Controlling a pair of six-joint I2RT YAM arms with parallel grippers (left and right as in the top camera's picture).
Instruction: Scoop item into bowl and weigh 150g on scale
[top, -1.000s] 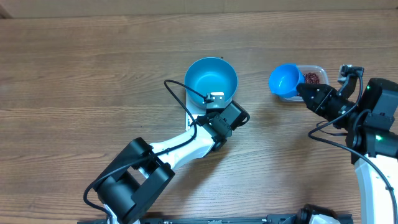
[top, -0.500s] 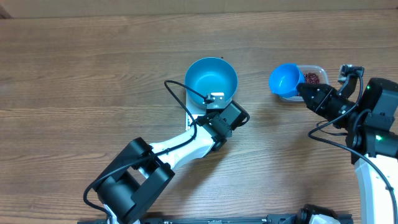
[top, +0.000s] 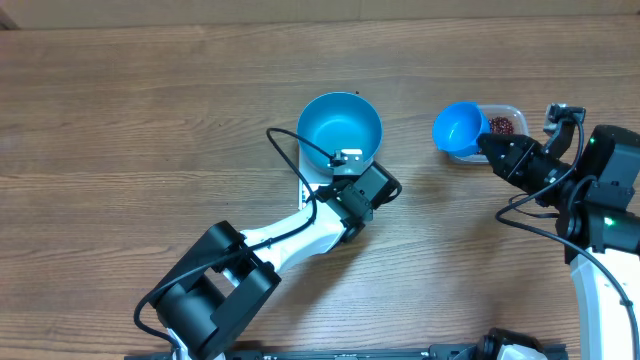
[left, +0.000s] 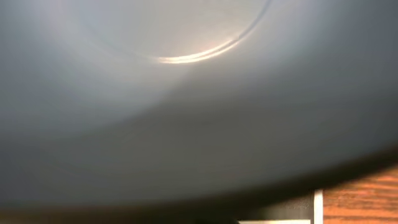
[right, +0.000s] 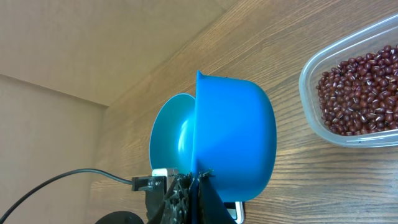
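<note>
The blue bowl (top: 340, 128) stands on the white scale (top: 304, 184), and its wall (left: 186, 112) fills the left wrist view. My left gripper (top: 346, 160) is at the scale's front and shut; its fingers are hidden. A small blue scoop (top: 458, 128) hangs empty just left of the clear tub (top: 512, 110) that holds the dark red beans (top: 503, 125). My right gripper (top: 490, 148) is shut on the scoop's handle. In the right wrist view the scoop (right: 236, 137) is edge-on in that gripper (right: 200, 179), with the beans (right: 357, 93) to its right and the bowl (right: 168, 134) behind it.
The wooden table (top: 120, 130) runs left and behind the bowl. A black cable (top: 285, 150) loops from the left arm past the bowl's left side. The scale's corner (right: 235, 213) shows under the scoop in the right wrist view.
</note>
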